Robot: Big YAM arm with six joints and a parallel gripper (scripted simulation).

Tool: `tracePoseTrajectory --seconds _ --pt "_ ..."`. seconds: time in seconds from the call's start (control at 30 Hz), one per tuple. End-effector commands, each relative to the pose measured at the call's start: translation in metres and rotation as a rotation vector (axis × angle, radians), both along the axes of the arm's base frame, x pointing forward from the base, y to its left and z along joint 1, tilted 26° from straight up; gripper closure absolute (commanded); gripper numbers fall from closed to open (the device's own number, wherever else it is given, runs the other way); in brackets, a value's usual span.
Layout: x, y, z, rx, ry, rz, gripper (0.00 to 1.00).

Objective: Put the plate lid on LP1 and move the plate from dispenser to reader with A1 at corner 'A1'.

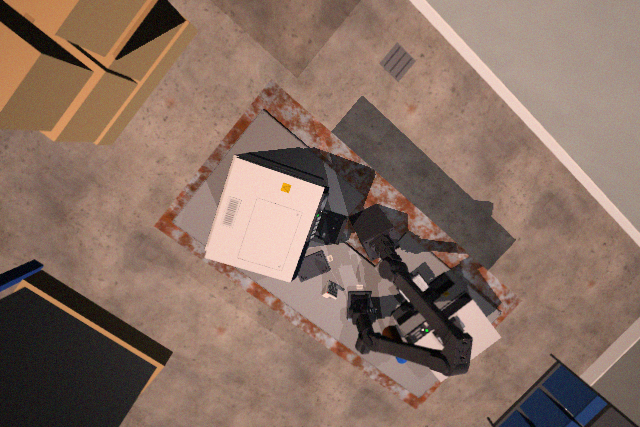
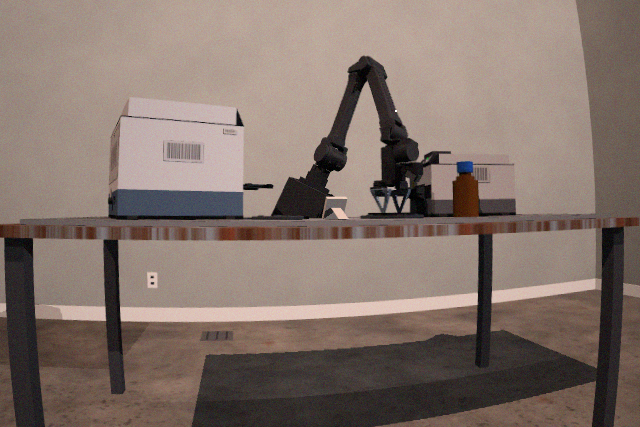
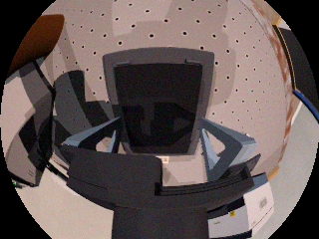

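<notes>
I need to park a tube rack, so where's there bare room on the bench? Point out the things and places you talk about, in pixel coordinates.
There looks to be room along the rusty edge between the small white stand [image 1: 329, 290] [image 2: 336, 203] and the amber bottle [image 1: 389, 332] [image 2: 465, 197] [image 3: 37, 37], and in the corner behind the big white instrument [image 1: 263, 226] [image 2: 180, 171] [image 3: 260, 204]. It's crowded between the open gripper [image 1: 359, 299] [image 2: 391, 206] [image 3: 160, 119] and the smaller instrument [image 1: 480, 328] [image 2: 498, 184].
</notes>
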State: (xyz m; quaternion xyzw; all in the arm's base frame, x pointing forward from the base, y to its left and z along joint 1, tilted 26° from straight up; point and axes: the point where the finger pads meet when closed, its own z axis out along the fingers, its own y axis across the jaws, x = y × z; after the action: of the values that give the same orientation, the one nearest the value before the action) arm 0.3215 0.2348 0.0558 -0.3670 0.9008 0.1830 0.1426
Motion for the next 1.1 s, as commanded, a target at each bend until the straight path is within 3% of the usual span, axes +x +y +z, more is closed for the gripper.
tracePoseTrajectory --seconds 0.0,1.07 --pt "0.004 -0.006 0.009 0.009 -0.020 -0.006 0.00" --pt "0.015 -0.001 0.039 0.027 -0.055 0.004 0.00"
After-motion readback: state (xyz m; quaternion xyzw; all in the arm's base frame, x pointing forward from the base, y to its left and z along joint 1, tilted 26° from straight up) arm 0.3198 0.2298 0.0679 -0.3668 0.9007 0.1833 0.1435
